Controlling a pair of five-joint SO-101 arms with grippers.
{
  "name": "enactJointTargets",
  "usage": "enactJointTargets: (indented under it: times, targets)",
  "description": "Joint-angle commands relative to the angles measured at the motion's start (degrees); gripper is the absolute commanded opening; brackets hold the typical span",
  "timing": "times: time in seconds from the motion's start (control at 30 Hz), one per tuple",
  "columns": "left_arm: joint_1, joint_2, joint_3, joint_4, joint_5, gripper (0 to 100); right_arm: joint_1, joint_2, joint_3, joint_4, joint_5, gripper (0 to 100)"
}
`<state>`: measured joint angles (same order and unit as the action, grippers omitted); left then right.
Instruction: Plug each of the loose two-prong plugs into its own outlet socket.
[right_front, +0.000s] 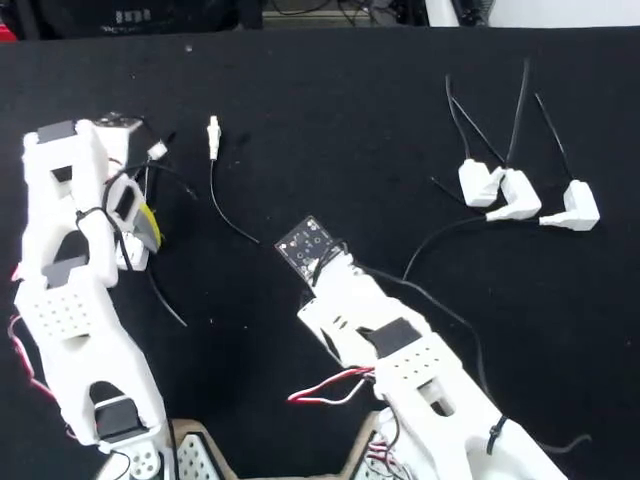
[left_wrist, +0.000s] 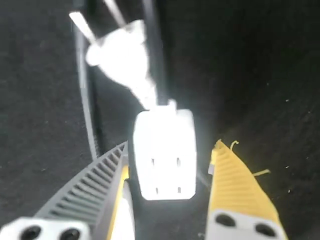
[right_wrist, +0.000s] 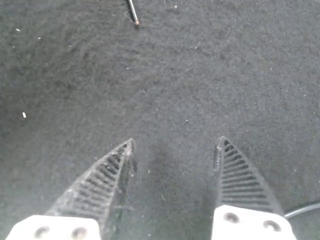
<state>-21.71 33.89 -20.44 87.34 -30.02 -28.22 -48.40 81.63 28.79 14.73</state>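
Left gripper (left_wrist: 171, 145): wide, straddling outlet socket (left_wrist: 164, 160).
Outlet socket: slots up, long axis along fingers (left_wrist: 235, 185).
Right gripper (right_wrist: 176, 140): wide, over black table (right_wrist: 200, 75).

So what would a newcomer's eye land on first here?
The bright white outlet block sits inside the open left gripper. On the right side of the high view, three white plugs with black cords lie clustered, while the right gripper hangs open over bare black cloth.
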Motion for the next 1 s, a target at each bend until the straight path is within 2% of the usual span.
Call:
enactJointTargets:
  times: [0.0,0.1,0.2,0.27,0.37,0.63,0.8,0.97]
  targets:
    - [0.92,0.35,-1.36,-2.20,0.79,26,-0.79,-1.80,-0.31,-1.49,0.09,24.0]
    - [0.66,0.09,-3.21,-2.02,2.73,19,-0.79,-1.80,-0.31,-1.49,0.09,24.0]
    - [1.01,-0.35,-3.56,-1.93,3.08,2,-0.79,-1.80,-0.31,-1.49,0.09,24.0]
    - [1.10,-0.97,-3.65,-0.97,4.40,6,-0.79,-1.80,-0.31,-1.49,0.09,24.0]
    - [1.98,-2.37,-4.97,2.02,8.00,2,-0.79,-1.80,-0.31,-1.49,0.09,24.0]
    - [7.87,-10.64,-11.30,13.36,15.56,3,0.00,-1.80,-0.57,-1.41,0.09,24.0]
    - [11.82,-14.86,-4.70,13.36,23.12,3,9.67,-1.89,-2.95,-1.41,-0.53,24.0]
    - [17.45,-20.75,8.66,7.38,23.03,3,16.44,-1.89,-3.65,-3.25,-7.82,24.0]
